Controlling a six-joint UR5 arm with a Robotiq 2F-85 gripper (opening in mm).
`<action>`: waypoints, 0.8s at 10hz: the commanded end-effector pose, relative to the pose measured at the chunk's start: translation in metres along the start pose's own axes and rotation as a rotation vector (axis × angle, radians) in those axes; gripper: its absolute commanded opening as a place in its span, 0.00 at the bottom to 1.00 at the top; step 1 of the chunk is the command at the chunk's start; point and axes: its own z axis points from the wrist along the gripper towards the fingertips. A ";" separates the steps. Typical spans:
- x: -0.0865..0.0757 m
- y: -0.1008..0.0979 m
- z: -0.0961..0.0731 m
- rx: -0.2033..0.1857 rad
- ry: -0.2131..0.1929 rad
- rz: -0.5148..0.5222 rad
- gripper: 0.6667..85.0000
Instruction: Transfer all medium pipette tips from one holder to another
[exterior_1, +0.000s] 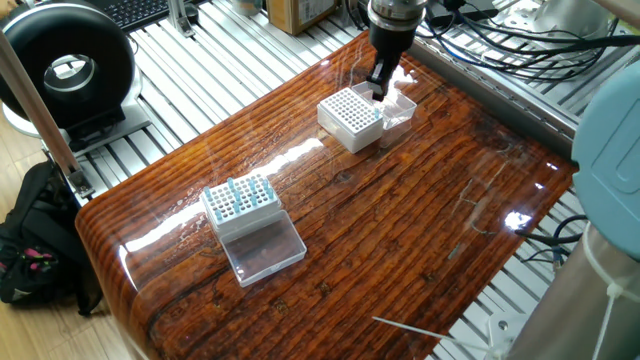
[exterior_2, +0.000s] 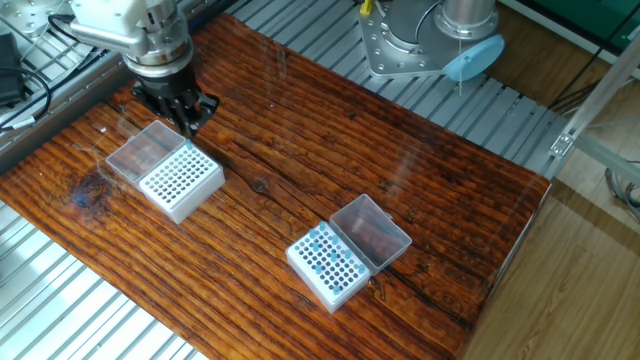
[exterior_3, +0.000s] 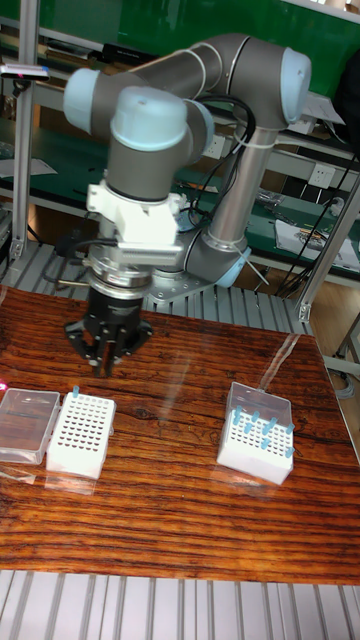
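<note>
Gripper (exterior_2: 187, 125) hovered over white holder's (exterior_2: 181, 180) far corner, fingers together, one tip (exterior_3: 76, 388) seated there, medium pipette tips (exterior_3: 262, 428) mostly in other holder (exterior_3: 256, 447) well apart, bare counter (exterior_2: 300, 170) between, both holders inside edges

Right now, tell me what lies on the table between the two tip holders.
Nothing: bare wood table separates the near-empty holder from the holder with medium pipette tips, clearest in the other fixed view.
</note>
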 end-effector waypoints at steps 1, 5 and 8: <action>-0.027 0.047 -0.002 -0.025 -0.017 0.095 0.23; -0.043 0.087 0.002 -0.019 -0.027 0.184 0.21; -0.050 0.114 0.005 -0.017 -0.039 0.234 0.19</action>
